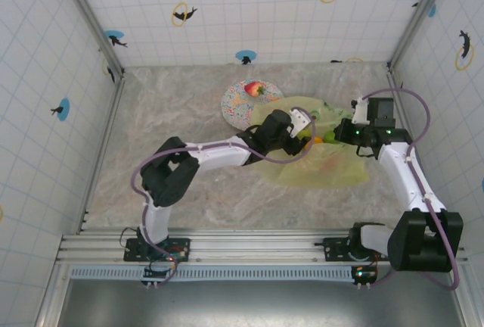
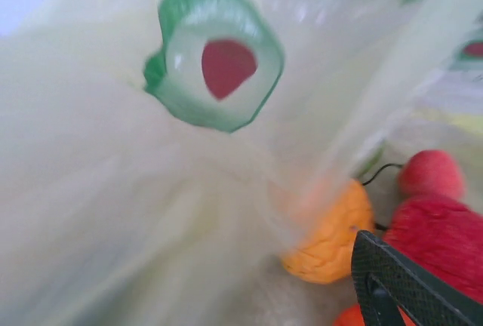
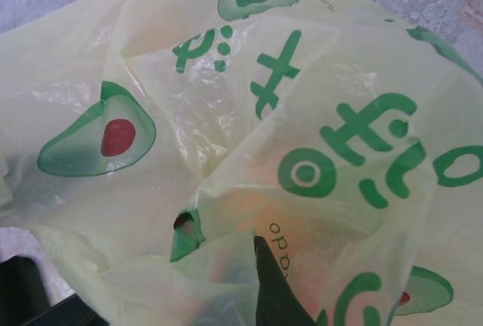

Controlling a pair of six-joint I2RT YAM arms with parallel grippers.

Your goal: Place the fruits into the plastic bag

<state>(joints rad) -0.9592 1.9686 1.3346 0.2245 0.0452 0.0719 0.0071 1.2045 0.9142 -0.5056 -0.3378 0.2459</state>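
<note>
Translucent yellow-green crinkly plastic bag (image 1: pixel 333 162) with green avocado prints lies right of centre on the marbled tabletop (image 1: pixel 189 191).

Right tool (image 1: pixel 342 132) sits at the bag's far rim, with film draped over its dark finger (image 3: pixel 272 288). My read: it props the mouth up so the other arm can get in. Jaw state: cannot tell, plastic covers it.

Left tool (image 1: pixel 301 124) is pushed in at the bag's left side, hence its wrist view looks through film. One black finger (image 2: pixel 400 288) shows at lower right. Open or closed: part open. Nothing visibly held.

Fruits vs left tool:
- Bumpy round orange fruit (image 2: pixel 332 239) is just beside the finger.
- Fuzzy red fruit (image 2: pixel 445 232) is right behind the finger; contact unclear.
- Smaller pink-red round fruit (image 2: pixel 432 173) is beyond that.
- All three look to be inside the bag.

One red strawberry-like fruit (image 1: pixel 255 88) with a green cap sits on the round white patterned plate (image 1: pixel 231 107) near the tabletop's far edge. It is well apart from both tools and not yet bagged.
</note>
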